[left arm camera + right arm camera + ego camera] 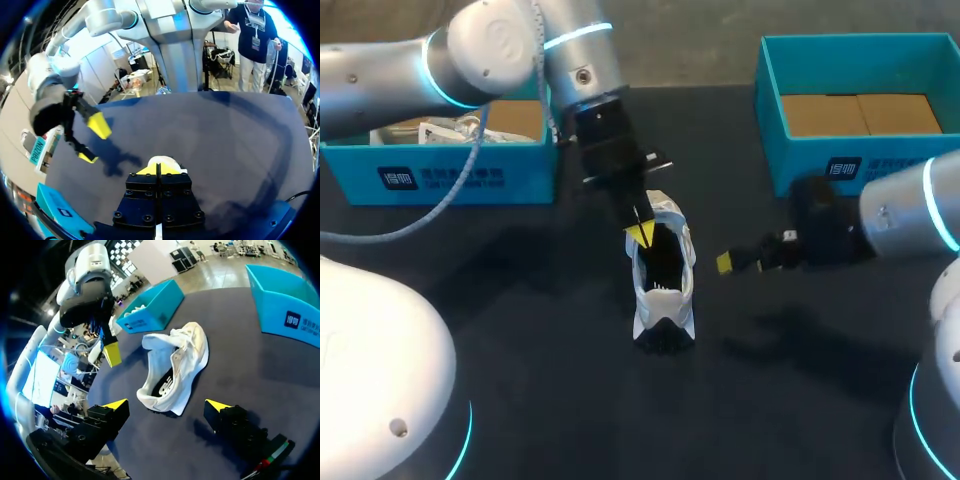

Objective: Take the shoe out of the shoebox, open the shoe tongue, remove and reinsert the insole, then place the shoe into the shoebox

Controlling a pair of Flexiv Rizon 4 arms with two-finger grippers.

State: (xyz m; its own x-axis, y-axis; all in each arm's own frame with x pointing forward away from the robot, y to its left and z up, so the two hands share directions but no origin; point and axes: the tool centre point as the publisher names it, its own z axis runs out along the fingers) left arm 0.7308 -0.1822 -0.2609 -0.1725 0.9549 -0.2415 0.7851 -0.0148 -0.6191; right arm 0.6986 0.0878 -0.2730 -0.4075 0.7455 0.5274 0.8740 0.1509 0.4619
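A white shoe (pixel 665 285) lies on the dark table mid-scene, its dark opening facing up. My left gripper (pixel 641 234) hangs shut just over the tongue end of that opening; in the right wrist view its yellow tips (pixel 112 353) stand close beside the shoe's collar with nothing visibly pinched. From the left wrist only a bit of white shoe (pixel 162 161) shows past the shut left gripper (pixel 157 169). My right gripper (pixel 740 262) sits open a short way right of the shoe. It (pixel 167 407) has the shoe (pixel 175 365) ahead of its spread fingers, apart from them.
A teal shoebox (pixel 860 110) with a cardboard floor stands at the back right. A second teal box (pixel 450 165) holding another white shoe stands at the back left, under my left arm. Both boxes, far (pixel 150 305) and near (pixel 285 305), flank the shoe in the right wrist view.
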